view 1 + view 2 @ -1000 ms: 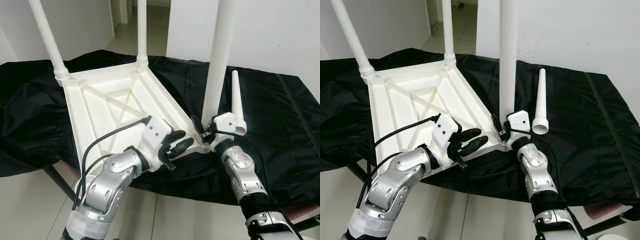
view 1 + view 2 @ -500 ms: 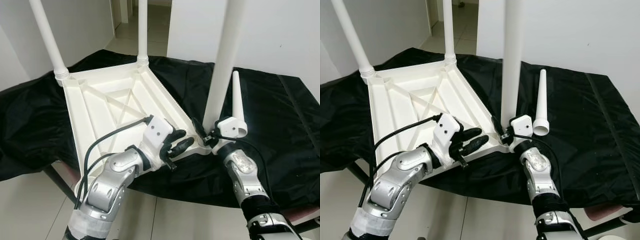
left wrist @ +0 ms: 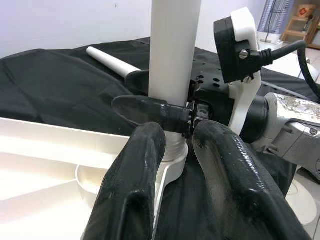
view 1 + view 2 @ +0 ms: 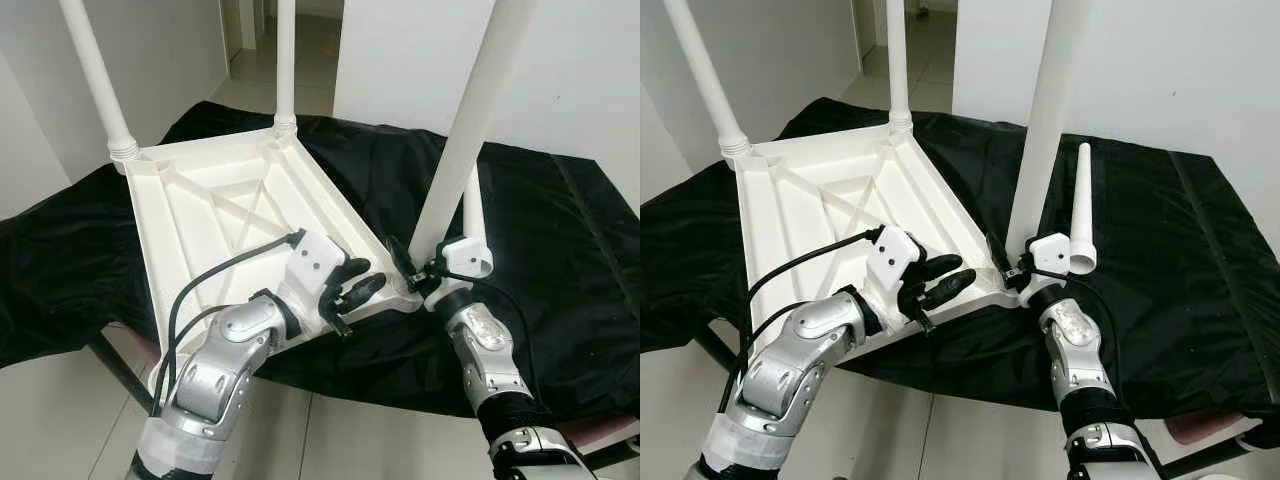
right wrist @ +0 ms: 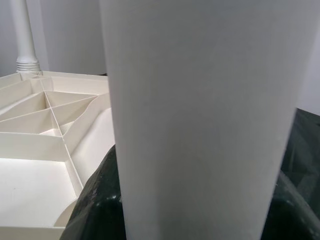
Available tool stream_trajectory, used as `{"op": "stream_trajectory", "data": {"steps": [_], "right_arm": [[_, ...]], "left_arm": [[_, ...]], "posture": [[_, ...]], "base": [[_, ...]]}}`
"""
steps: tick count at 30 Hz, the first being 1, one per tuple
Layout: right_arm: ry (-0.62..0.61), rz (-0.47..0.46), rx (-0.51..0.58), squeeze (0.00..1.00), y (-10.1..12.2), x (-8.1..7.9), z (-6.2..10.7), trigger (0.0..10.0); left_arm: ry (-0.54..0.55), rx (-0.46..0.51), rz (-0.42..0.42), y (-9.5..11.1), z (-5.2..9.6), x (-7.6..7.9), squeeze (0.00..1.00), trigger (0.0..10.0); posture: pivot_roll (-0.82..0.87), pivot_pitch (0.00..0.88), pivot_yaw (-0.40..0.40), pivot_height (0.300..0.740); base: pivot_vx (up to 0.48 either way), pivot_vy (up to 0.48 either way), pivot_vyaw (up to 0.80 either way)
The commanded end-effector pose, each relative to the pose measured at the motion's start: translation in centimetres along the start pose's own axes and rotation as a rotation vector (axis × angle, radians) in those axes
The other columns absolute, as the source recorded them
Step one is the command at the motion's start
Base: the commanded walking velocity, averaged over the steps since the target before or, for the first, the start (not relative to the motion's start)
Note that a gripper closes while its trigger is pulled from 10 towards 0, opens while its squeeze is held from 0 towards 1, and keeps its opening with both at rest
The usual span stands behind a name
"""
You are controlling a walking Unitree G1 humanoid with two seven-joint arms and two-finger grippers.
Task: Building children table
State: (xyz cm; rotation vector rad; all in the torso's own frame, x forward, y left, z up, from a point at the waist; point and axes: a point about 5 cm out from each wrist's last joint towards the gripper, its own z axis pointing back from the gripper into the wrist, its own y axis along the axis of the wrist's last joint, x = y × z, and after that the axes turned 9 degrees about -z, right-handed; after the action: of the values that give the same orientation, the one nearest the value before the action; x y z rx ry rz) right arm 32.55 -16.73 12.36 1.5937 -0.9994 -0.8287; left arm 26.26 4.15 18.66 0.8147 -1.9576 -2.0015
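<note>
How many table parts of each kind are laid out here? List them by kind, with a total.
tabletop, upside down: 1
upright legs at its far corners: 2
held leg in the right gripper: 1
loose leg on the black cloth: 1
Total: 5 parts, 4 of them legs

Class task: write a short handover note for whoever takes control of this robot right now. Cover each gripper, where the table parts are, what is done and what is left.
Right gripper: shut on the third leg near its base, at the near right corner of the tabletop; the leg leans to the right, not upright.
Left gripper: open, fingers held above the tabletop's near edge beside that corner.
Tabletop lies upside down on the black cloth.
Done: two legs stand in the far corners.
Left: straighten and seat the third leg; then fit the spare leg lying on the cloth to the right.
</note>
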Motion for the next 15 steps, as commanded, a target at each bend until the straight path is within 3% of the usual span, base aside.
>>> {"op": "stream_trajectory", "data": {"steps": [1, 15], "right_arm": [[-0.028, -0.088, -0.148, 0.00, -3.33, -0.22, 1.82, 10.0], [-0.072, -0.144, -0.209, 0.00, -4.27, 0.02, 1.91, 10.0]], "left_arm": [[0.092, -0.014, -0.015, 0.00, -0.04, -0.48, 0.00, 10.0], [0.100, -0.015, -0.019, -0.02, 0.07, -0.52, 0.00, 10.0]], "posture": [[0.01, 0.038, -0.046, 0.740], [0.02, 0.032, -0.059, 0.740]], "base": [[0.000, 0.000, 0.00], [0.000, 0.000, 0.00]]}}
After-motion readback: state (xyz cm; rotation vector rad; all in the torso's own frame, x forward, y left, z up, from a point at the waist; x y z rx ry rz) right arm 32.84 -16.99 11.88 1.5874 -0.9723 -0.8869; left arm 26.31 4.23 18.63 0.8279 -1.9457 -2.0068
